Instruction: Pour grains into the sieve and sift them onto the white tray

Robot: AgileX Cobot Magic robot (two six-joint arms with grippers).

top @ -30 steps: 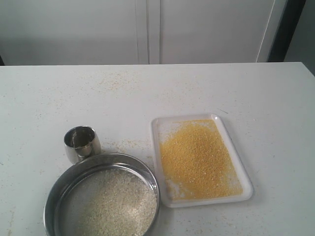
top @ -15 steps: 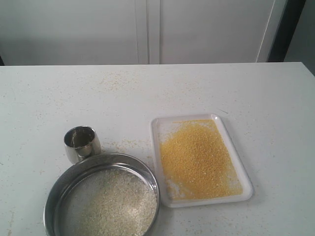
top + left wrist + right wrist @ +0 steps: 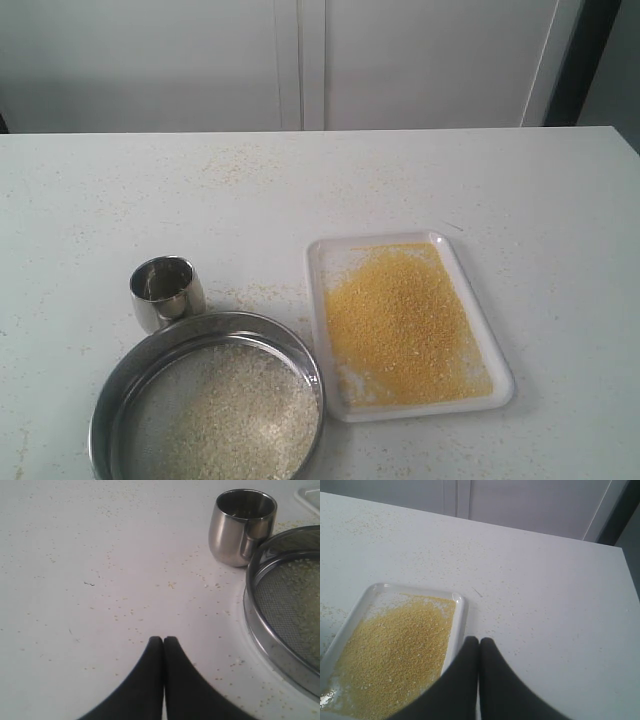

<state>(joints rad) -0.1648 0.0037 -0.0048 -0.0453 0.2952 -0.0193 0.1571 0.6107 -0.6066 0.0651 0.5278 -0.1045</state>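
Plain lab-like workroom, large white table [image 3: 520, 180], flat white panels [image 3: 400, 60] behind

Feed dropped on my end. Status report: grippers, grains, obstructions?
Left gripper, right gripper: jaws shut, empty. Yellow grains lie on white tray, pale grains inside sieve. Steel cup upright beside sieve, nothing blocking.

left jaws closed, right jaws closed

No text, label or number appears readable in any view.
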